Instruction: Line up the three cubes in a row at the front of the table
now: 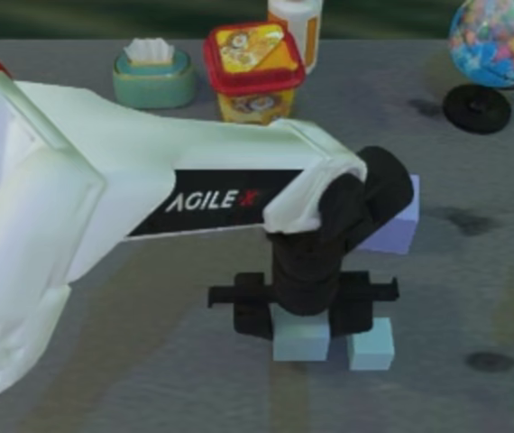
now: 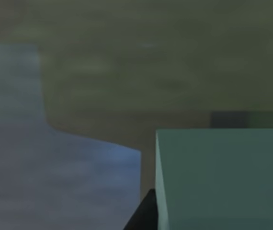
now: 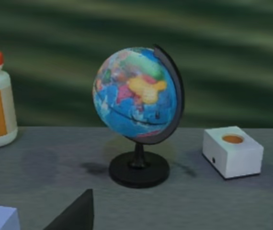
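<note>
1. Left tool [image 1: 304, 311] sits low over the medium light blue cube [image 1: 300, 341] at the worktop [image 1: 473, 271] front; can't tell whether its fingers pinch the cube or stand spread.
2. Small pale teal cube [image 1: 371, 345] is just beside it on the right, so the row looks half built.
3. Large lavender-blue cube [image 1: 399, 227] lies farther back, partly under the wrist, not yet in line.
4. Left arm reaches in from the left, wrist pointing down.
5. Right arm is out of the top view; its camera faces the globe [image 3: 137, 93].
</note>
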Available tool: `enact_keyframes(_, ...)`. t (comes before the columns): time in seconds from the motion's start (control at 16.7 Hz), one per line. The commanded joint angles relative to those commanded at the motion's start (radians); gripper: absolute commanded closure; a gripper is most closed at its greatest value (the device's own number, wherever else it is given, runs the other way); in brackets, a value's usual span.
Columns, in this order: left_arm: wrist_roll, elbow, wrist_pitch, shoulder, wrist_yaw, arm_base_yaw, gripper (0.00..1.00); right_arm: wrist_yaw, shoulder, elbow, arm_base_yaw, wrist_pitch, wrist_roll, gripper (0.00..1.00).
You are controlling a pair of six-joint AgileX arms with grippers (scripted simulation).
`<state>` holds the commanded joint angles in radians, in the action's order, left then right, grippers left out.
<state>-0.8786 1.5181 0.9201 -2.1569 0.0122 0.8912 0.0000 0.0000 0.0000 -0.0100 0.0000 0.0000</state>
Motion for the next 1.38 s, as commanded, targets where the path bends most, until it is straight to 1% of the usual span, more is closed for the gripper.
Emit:
enact_keyframes(0.36,0.0,0.0,0.0,0.0,0.0,0.0,0.02,0.0,0.0,0.0,0.0,0.0,0.0,0.0)
enact_keyframes(0.42,0.0,0.0,0.0,0.0,0.0,0.0,0.0,0.0,0.0,0.0,0.0,0.0,0.0,0.0)
enact_keyframes(0.96,0.0,0.003,0.004,0.001,0.0,0.0,0.0,0.0,0.0,0.0,0.0,0.0,0.0,0.0)
enact_keyframes(1.08,-0.002,0.034,0.042,0.012,0.001,-0.001,0.0,0.0,0.0,0.0,0.0,0.0,0.0,0.0)
enact_keyframes(1.38,-0.006,0.146,0.22,0.066,0.001,-0.014,0.0,0.0,0.0,0.0,0.0,0.0,0.0,0.0)
